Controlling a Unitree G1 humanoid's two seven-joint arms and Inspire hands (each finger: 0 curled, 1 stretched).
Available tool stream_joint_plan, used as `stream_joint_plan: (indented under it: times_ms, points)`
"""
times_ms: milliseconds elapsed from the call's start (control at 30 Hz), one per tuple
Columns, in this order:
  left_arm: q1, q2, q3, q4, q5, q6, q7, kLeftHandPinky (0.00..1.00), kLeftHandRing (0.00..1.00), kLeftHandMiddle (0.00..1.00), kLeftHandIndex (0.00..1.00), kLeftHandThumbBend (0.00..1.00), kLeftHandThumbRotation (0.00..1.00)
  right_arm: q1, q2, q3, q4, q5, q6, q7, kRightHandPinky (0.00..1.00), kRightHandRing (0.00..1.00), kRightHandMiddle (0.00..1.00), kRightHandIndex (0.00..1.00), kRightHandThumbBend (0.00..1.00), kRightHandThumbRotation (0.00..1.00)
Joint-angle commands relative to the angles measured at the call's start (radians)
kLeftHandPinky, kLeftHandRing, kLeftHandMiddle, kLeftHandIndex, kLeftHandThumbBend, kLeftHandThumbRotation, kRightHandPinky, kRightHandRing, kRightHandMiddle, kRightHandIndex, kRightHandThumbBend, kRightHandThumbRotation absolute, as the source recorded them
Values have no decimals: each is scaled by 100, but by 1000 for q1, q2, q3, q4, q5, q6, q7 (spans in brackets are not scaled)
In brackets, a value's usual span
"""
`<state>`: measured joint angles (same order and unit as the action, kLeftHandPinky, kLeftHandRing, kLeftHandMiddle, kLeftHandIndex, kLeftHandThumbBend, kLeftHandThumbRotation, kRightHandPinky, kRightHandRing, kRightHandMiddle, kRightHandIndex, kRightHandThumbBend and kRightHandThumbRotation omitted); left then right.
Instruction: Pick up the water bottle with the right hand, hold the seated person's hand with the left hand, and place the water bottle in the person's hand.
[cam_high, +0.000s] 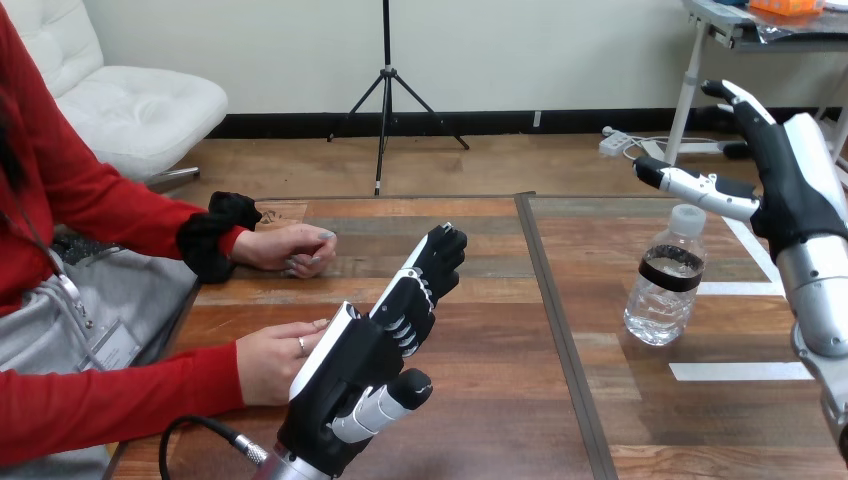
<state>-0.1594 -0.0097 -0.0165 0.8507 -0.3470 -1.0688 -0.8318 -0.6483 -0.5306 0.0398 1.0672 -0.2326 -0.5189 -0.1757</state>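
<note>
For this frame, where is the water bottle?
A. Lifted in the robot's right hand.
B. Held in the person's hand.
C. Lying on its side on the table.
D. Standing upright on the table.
D: the water bottle stands upright on the table, with the right hand open just above it, its fingers not curled round it.

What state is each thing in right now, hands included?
water bottle: upright on the table, capped, untouched.
right hand: open, raised above the bottle, apart from it.
left hand: open, beside the person's nearer hand; contact unclear.
person's nearer hand: at the table's edge, partly hidden.
person's farther hand: loosely curled, resting on the table.
</note>
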Motion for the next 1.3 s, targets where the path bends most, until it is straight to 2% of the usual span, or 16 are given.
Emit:
stream_joint_plan:
  times_ms: [0,233,967,1267]
  points:
    - [-57,5,11,-24,-12,-2,-8,99,100,100,100,100,79,-15,27,-15,-21,11,-19,-16,80,87,83,89,100,54]
    - [-56,7,13,-24,-9,-8,-13,99,100,100,100,100,79,-6,33,-21,-17,12,-12,-8,79,86,83,89,100,53]
    - [-46,6,11,-39,-9,-2,-16,98,100,100,100,100,80,1,58,-14,44,-4,-5,-34,75,85,83,89,100,55]
    - [-43,5,11,-45,-16,6,-21,99,100,100,100,100,80,1,76,-15,75,4,11,-28,75,85,83,89,100,52]
